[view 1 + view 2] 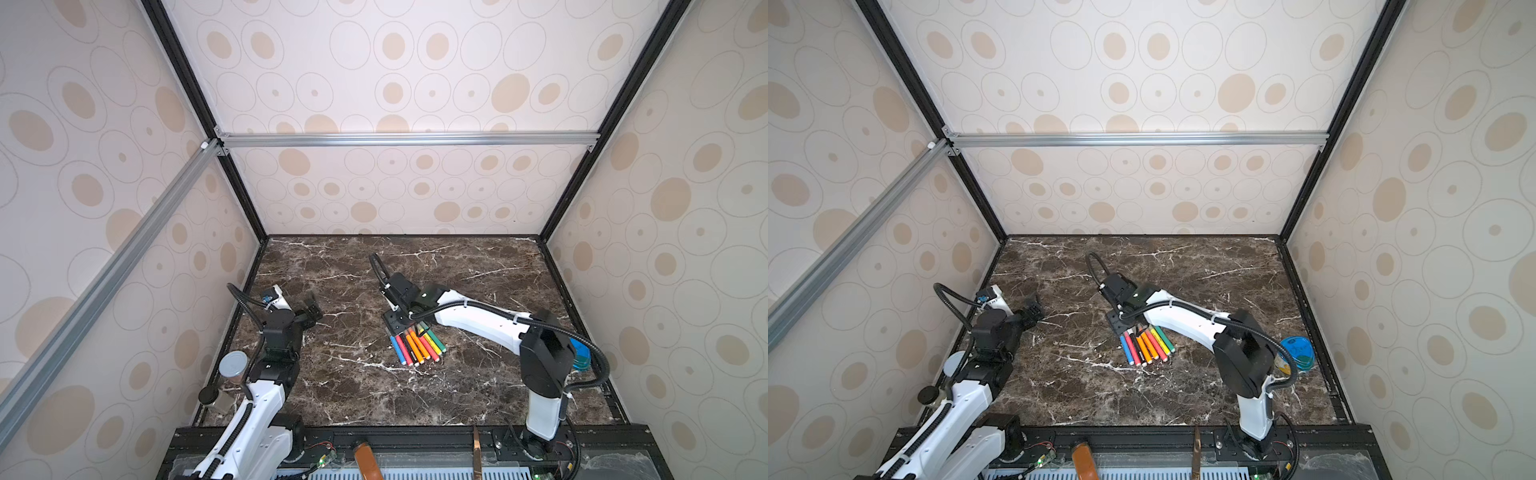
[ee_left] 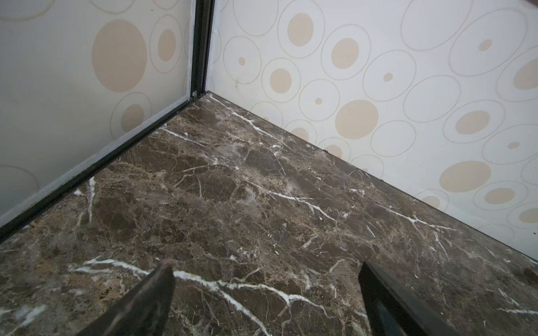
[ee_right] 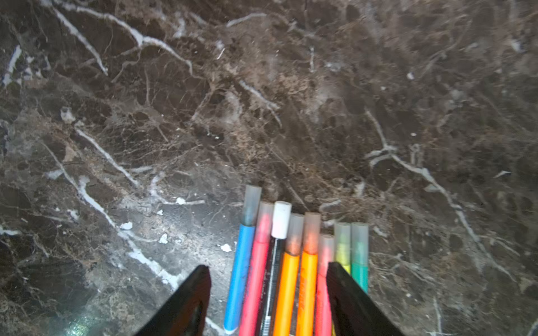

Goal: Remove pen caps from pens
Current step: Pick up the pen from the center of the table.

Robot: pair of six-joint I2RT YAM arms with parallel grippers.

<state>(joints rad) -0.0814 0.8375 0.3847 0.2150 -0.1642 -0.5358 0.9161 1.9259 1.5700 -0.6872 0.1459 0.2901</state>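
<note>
Right gripper [image 3: 267, 264] is straddling the pens [image 3: 291, 279], fingers [image 3: 186, 305] closing, one hiding the yellow pen [image 3: 343, 247]; pen caps [image 3: 295, 229] are sitting just beyond fingertips; left gripper [image 2: 265, 262] is gaping over table [image 2: 262, 189]; right arm [image 1: 1183, 320] is half-hiding blue tub [image 1: 1296, 351].

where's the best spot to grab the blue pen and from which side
Take the blue pen by its barrel just behind the cap, from above, jaws across it. It lies flat at the row's edge: bare table on its outer side, the red pen close on the other. The cap should stay free.
</note>
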